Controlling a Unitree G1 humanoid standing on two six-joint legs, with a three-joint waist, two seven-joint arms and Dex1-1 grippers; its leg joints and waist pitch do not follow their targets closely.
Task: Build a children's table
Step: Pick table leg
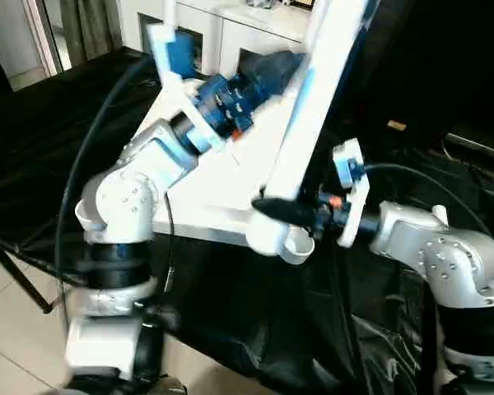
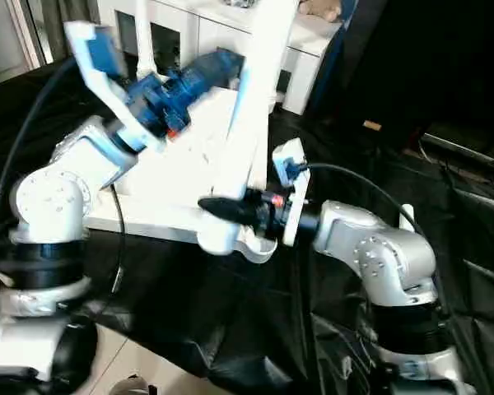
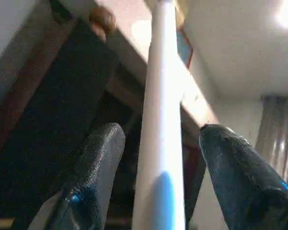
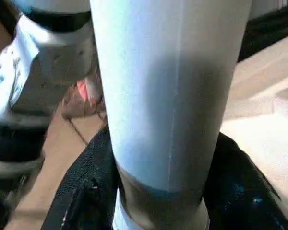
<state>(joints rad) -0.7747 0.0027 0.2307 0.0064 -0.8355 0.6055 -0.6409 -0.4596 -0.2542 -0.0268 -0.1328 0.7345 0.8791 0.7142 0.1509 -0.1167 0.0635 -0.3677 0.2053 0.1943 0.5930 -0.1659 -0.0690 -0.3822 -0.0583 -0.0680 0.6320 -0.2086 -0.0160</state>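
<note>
Between the black fingers of the right tool, closed on its thick lower end, a long white table leg stands nearly upright over the corner socket of the white table top. The left tool, higher up, straddles the leg with fingers apart. The leg looks light, stiff and smooth, probably slippery; the thick end seems the best place to hold. No containers appear.
</note>
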